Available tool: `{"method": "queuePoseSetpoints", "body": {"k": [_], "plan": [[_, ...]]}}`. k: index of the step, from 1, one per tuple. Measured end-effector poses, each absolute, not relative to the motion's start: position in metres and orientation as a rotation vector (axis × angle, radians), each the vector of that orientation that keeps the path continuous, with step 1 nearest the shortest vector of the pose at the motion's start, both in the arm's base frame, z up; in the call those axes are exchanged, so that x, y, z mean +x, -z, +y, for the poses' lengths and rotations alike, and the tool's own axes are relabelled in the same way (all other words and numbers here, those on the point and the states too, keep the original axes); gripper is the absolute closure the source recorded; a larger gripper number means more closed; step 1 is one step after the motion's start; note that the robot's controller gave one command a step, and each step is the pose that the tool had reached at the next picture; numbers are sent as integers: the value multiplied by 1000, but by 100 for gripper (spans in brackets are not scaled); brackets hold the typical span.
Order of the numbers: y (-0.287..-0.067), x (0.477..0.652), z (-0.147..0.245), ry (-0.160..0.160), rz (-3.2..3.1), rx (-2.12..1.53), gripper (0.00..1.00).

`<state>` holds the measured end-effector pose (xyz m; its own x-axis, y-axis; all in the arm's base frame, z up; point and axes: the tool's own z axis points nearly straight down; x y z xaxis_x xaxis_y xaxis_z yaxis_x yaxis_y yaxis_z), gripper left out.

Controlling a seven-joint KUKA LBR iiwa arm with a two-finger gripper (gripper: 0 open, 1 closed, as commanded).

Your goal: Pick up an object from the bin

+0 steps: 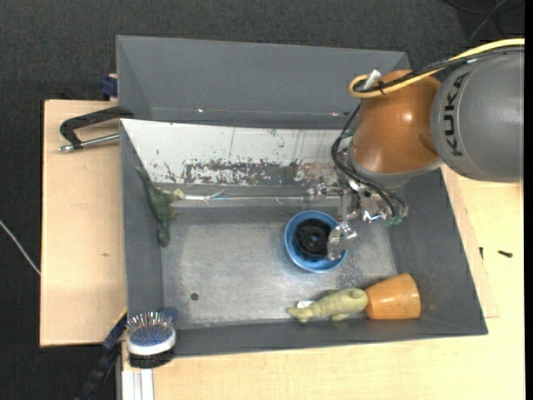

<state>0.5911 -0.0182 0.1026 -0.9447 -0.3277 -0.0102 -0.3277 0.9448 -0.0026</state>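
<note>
One blue round dish (310,242) lies right of mid-bin. Gripper (341,237) at its right rim; grip cannot be told. Front wall: one pale green toy reptile (331,306), one orange cup (393,298). Arm (491,115) reads "KUKA".

We are reading a single word, "KUKA", in black letters that are running sideways along the grey arm (491,115), just beside its orange cover (391,132).
</note>
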Motion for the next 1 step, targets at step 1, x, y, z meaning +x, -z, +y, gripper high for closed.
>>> {"method": "queuePoseSetpoints", "body": {"k": [1], "plan": [[-101,601,-2,-1,3061,-682,0]]}}
